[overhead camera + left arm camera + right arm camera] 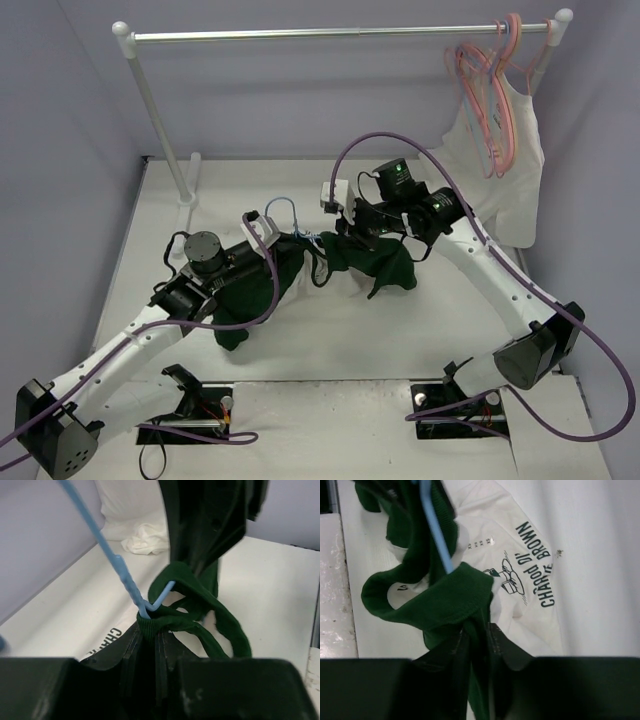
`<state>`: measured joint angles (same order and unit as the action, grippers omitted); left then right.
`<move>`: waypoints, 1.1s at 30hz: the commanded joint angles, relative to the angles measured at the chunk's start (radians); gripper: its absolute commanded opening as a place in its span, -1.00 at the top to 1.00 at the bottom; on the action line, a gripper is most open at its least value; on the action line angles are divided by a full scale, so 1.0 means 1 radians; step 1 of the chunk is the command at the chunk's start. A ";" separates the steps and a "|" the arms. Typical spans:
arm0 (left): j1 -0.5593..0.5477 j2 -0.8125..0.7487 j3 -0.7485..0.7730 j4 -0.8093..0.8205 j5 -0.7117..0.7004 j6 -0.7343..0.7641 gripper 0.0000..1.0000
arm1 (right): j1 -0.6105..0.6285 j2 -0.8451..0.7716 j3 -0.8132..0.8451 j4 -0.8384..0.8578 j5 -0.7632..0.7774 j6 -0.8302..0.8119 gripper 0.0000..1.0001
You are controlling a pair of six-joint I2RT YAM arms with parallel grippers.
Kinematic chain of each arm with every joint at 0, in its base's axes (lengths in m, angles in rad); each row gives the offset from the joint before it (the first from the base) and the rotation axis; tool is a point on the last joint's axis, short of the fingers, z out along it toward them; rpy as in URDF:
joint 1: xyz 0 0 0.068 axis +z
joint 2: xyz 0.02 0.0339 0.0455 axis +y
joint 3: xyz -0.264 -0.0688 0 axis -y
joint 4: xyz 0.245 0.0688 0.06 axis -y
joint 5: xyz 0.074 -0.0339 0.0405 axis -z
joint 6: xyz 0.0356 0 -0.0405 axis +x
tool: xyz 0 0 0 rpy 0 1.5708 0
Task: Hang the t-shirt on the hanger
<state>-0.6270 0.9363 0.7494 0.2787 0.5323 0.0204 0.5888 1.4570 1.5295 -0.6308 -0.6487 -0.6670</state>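
Green rib neck trim of the t-shirt [480,525] is pinched from both sides. The left gripper [150,642] and right gripper [477,647] are each clamped narrow on the collar band, with the garment bunched between the arms over the table [400,330]. One end of the light-blue hanger [119,565] pokes through the neck loop. Risks: the trim could slip from a grip as the collar is stretched, or the hanger end could snag a fold and pop out. The hanger's shoulders are buried in cloth, what supports it is unclear, and the sleeves are hard to sort in the heap.
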 commanded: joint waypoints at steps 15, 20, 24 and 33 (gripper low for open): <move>0.000 -0.037 0.114 0.013 0.055 0.070 1.00 | -0.027 -0.171 -0.157 0.095 0.047 0.004 0.66; 0.000 -0.039 0.119 0.001 0.066 0.075 1.00 | -0.040 -0.188 -0.173 0.106 0.043 0.015 0.63; 0.001 -0.045 0.117 -0.003 0.064 0.078 1.00 | -0.043 -0.193 -0.187 0.102 0.050 0.018 0.63; 0.001 -0.039 0.126 -0.013 0.069 0.087 1.00 | -0.044 -0.196 -0.190 0.118 0.008 0.026 1.00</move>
<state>-0.6258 0.9161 0.7841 0.1806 0.5751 0.0834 0.5541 1.2892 1.3247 -0.5797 -0.6216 -0.6571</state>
